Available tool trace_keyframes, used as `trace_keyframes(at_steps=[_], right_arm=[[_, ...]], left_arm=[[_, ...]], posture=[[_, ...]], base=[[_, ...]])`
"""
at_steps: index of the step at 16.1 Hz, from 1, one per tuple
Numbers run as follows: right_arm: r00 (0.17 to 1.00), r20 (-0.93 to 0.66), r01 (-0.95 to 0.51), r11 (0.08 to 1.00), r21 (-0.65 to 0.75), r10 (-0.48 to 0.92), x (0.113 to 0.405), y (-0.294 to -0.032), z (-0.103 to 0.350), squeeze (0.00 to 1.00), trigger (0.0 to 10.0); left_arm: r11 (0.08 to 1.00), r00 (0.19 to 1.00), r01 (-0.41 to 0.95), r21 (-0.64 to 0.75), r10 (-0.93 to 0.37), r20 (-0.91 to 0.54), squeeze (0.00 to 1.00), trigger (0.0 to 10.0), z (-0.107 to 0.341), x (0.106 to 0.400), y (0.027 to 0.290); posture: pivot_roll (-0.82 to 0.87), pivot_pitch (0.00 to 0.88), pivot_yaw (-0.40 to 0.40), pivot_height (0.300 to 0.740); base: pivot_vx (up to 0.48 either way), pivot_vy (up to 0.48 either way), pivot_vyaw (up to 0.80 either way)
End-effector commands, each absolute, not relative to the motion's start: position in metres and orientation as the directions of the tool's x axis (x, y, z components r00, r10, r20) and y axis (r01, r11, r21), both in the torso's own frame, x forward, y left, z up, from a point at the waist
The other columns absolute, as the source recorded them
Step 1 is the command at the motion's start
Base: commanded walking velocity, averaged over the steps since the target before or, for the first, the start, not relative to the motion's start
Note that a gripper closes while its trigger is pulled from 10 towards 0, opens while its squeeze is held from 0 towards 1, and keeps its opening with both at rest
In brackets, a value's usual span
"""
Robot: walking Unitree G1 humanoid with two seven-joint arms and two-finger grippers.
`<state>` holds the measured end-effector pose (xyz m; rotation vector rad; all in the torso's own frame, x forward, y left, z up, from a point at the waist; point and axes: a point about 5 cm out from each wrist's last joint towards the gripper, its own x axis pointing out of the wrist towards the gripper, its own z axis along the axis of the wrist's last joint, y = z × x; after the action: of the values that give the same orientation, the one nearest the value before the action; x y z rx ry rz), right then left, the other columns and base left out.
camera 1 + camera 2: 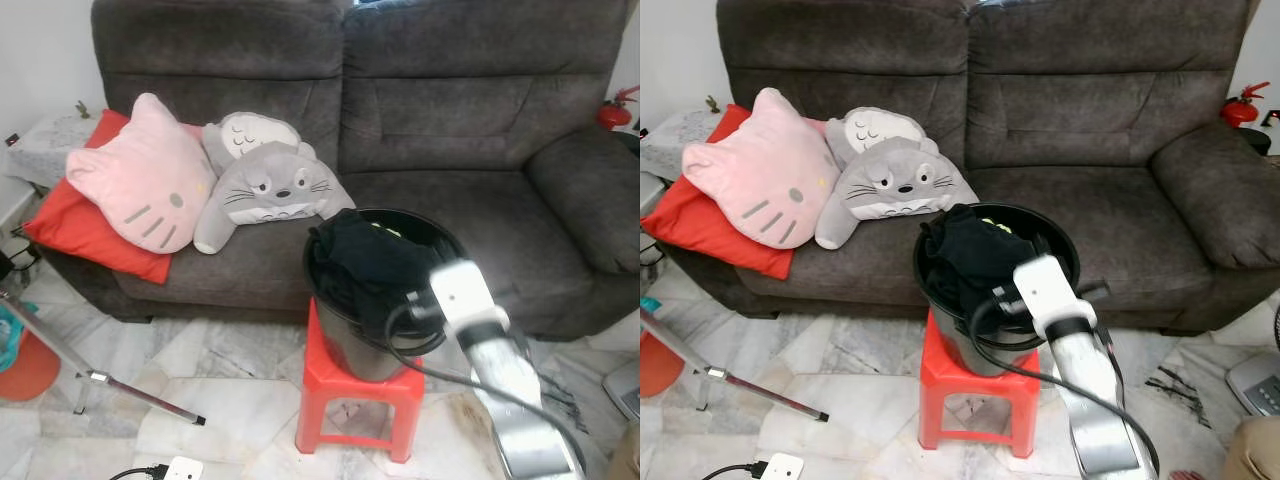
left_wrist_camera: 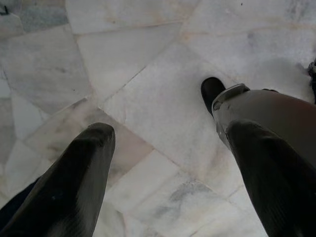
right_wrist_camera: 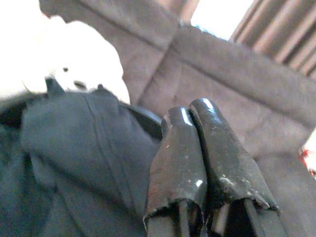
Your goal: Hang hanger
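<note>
Black clothing (image 1: 362, 262) fills the bucket (image 1: 335, 320) on a red stool (image 1: 345, 385).
Right gripper (image 3: 200, 116) reaches in, fingers together; left gripper (image 2: 168, 148) hangs over floor, fingers apart.

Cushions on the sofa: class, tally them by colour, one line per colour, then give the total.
Pink: 1, the cat-face cushion
Grey: 2, the front plush cushion and the one behind it
Red: 1, the flat cushion underneath
Total: 4

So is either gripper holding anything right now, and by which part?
Nothing is held. The right gripper is shut empty beside the black cloth; the left gripper hangs open over the floor.
</note>
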<state>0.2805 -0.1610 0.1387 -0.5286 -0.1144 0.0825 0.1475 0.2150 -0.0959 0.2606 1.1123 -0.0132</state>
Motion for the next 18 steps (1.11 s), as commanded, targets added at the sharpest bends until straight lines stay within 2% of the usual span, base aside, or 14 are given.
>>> trace_keyframes(at_steps=[1, 2, 3, 6, 9, 10, 11, 18], right_arm=[[0.984, 0.093, -0.082, 0.851, -0.519, 0.152, 0.284, -0.153, 0.146, 0.0, 10.0], [0.981, 0.084, -0.103, 0.842, -0.529, 0.173, 0.285, -0.151, 0.145, 0.09, 10.0], [0.979, 0.043, -0.141, 0.816, -0.561, 0.198, 0.29, -0.147, 0.141, 1.0, 10.0], [0.978, 0.011, -0.168, 0.815, -0.554, 0.21, 0.292, -0.144, 0.135, 1.0, 10.0], [0.998, -0.009, -0.051, 0.867, -0.496, 0.054, 0.288, -0.161, 0.123, 1.0, 10.0], [1.0, -0.013, -0.001, 0.886, -0.463, -0.006, 0.287, -0.168, 0.121, 0.72, 10.0], [0.997, -0.004, 0.067, 0.916, -0.396, -0.075, 0.284, -0.175, 0.12, 0.0, 10.0], [0.98, 0.054, 0.198, 0.937, -0.29, -0.19, 0.286, -0.179, 0.129, 0.0, 10.0]], left_arm=[[0.965, 0.431, 0.145, 0.219, 0.137, -0.892, 0.0, 10.0, -0.097, 0.142, 0.218], [0.965, 0.431, 0.145, 0.219, 0.138, -0.892, 0.0, 10.0, -0.097, 0.142, 0.218], [0.965, 0.431, 0.144, 0.22, 0.139, -0.892, 0.0, 10.0, -0.097, 0.142, 0.218], [0.967, 0.431, 0.139, 0.215, 0.136, -0.892, 0.0, 10.0, -0.097, 0.142, 0.218], [0.97, 0.436, 0.126, 0.208, 0.134, -0.89, 0.0, 10.0, -0.097, 0.142, 0.218], [0.971, 0.438, 0.122, 0.206, 0.134, -0.889, 0.0, 10.0, -0.097, 0.142, 0.218], [0.973, 0.44, 0.114, 0.201, 0.132, -0.888, 0.0, 10.0, -0.097, 0.142, 0.218], [0.974, 0.439, 0.109, 0.198, 0.131, -0.889, 0.0, 10.0, -0.097, 0.141, 0.218]], posture=[[-0.18, 0.0, 0.033, 0.74], [-0.18, 0.0, 0.033, 0.74], [-0.18, 0.0, 0.031, 0.74], [-0.18, 0.0, 0.028, 0.74], [-0.18, 0.0, 0.03, 0.74], [-0.18, 0.0, 0.03, 0.74], [-0.18, 0.0, 0.031, 0.74], [-0.18, 0.0, 0.033, 0.74]], base=[[0.0, 0.0, 0.0], [0.0, 0.0, 0.0], [0.0, 0.0, 0.0], [0.0, 0.0, 0.0], [0.0, 0.0, 0.0], [0.0, 0.0, 0.0], [0.0, 0.0, 0.0], [0.0, 0.289, 0.0]])
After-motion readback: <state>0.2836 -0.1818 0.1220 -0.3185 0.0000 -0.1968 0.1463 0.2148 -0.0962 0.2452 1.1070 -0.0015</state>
